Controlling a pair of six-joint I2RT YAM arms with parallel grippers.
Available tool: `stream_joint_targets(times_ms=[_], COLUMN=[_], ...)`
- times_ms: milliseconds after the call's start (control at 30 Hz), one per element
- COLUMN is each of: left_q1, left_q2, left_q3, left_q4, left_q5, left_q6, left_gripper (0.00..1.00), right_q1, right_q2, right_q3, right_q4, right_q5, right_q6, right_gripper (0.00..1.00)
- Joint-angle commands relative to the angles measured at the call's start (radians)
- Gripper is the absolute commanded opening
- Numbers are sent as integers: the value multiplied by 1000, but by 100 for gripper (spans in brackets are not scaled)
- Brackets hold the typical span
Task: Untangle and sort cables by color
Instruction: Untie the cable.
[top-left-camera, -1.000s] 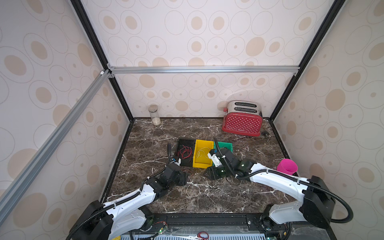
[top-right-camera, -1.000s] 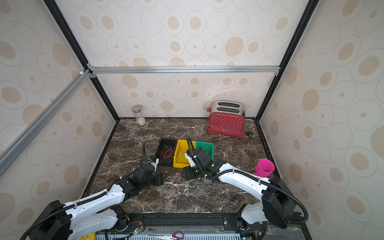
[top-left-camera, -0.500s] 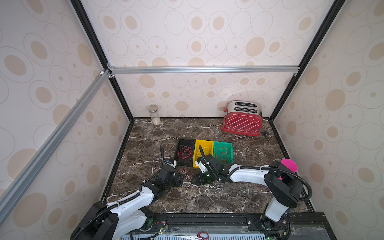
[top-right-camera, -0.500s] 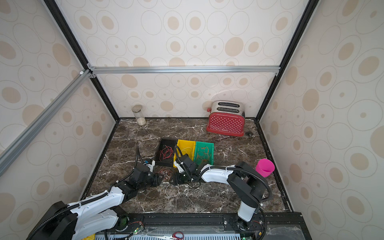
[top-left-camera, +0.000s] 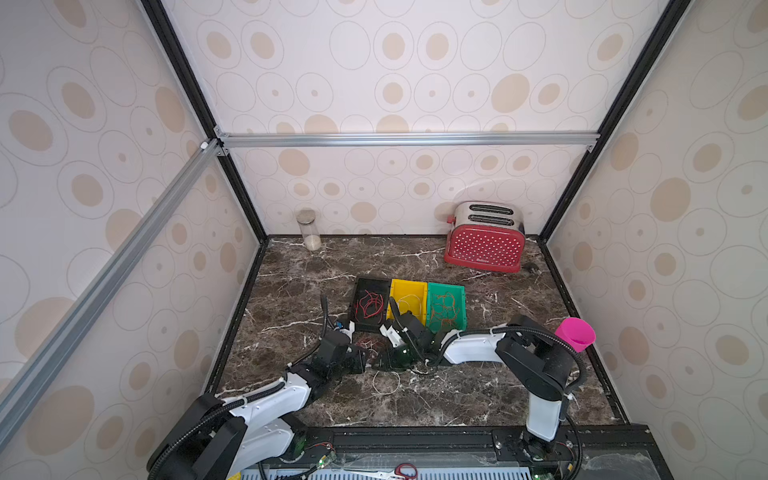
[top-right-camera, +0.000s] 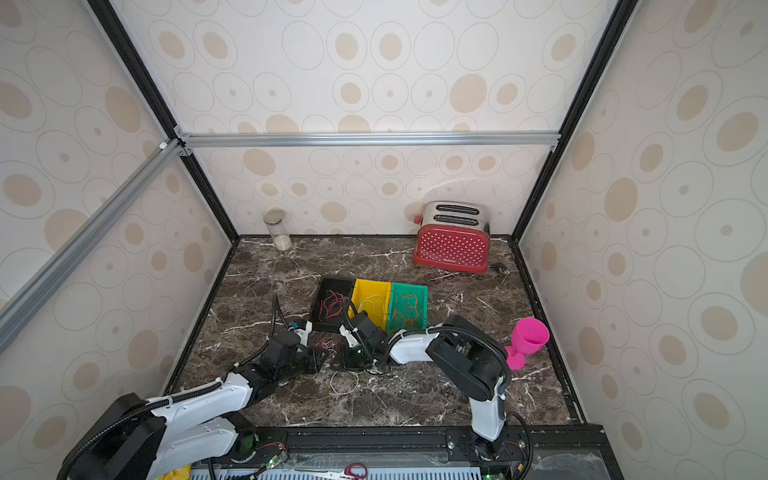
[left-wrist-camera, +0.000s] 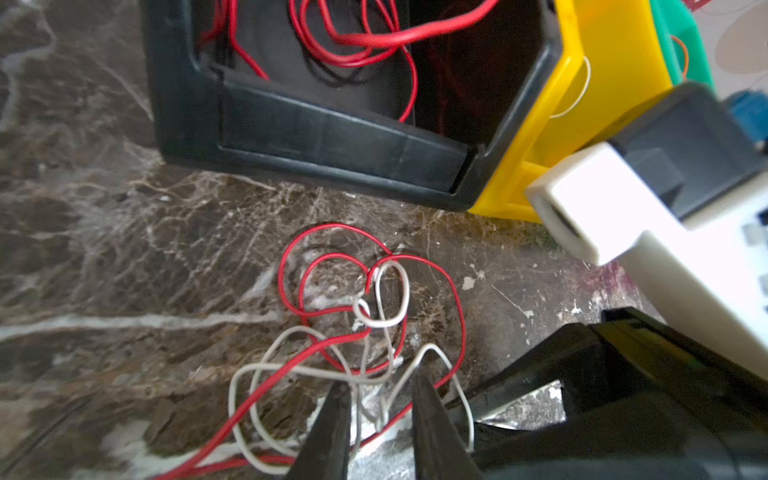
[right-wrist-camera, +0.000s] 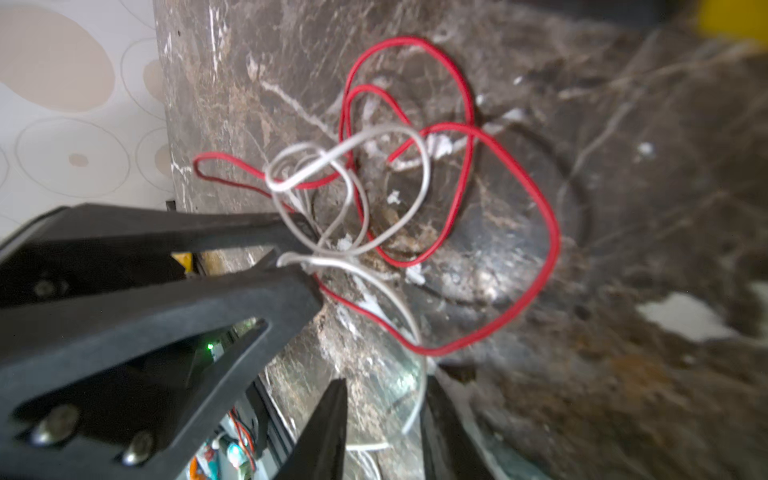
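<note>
Top views both show a booth papered in beige ovals and framed by black and aluminium bars, floored with a dark marble surface. At the back wall, far beyond both tools, stand a red dotted toaster and a glass jar.

The left arm lies low and stretched forward. The right arm folds at the elbow, its forearm level and crossing inward, so the left tool and right tool come close together. A pink goblet stands outside that elbow.

Just beyond the tools sit a black bin holding red cables, a yellow bin holding white cables, and a green bin with orange cables.

At both tools' tips lies a tangle of red and white cables. Each tool's jaws stand narrowly apart, the gap wider than the strands threading it: red and white in the left, one white in the right. Nothing looks clamped.

A white cable loop lies on the near side of the tools.
</note>
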Motion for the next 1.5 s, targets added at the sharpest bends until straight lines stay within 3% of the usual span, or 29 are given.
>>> stream_joint_targets(times_ms=[0, 133, 233, 300, 567, 767, 1100, 1333, 1467], left_q1=[9, 9, 10, 13, 33, 33, 33, 33, 34], left_q2=[6, -7, -27, -47, -23, 19, 110, 96, 103], left_q3=[-10, -12, -2, 3, 11, 4, -3, -12, -12], left_q4=[44, 45, 13, -11, -10, 95, 96, 77, 50], left_q5=[16, 28, 34, 20, 28, 97, 65, 19, 21], left_q6=[-19, -22, -10, -5, 0, -7, 3, 3, 1], left_gripper=[24, 24, 37, 41, 43, 49, 42, 39, 38], right_q1=[7, 8, 7, 8, 6, 7, 6, 4, -9], right_q2=[27, 4, -45, -85, -224, -287, -422, -523, -576], right_q3=[20, 24, 23, 17, 39, 82, 126, 170, 188], right_q4=[9, -67, -183, -256, -585, -730, -862, -1004, -1047], right_q5=[3, 45, 103, 138, 281, 326, 430, 585, 614], right_q6=[11, -26, -84, -125, -316, -408, -468, -518, -536], right_gripper=[19, 1, 0, 0, 0, 0, 0, 0, 0])
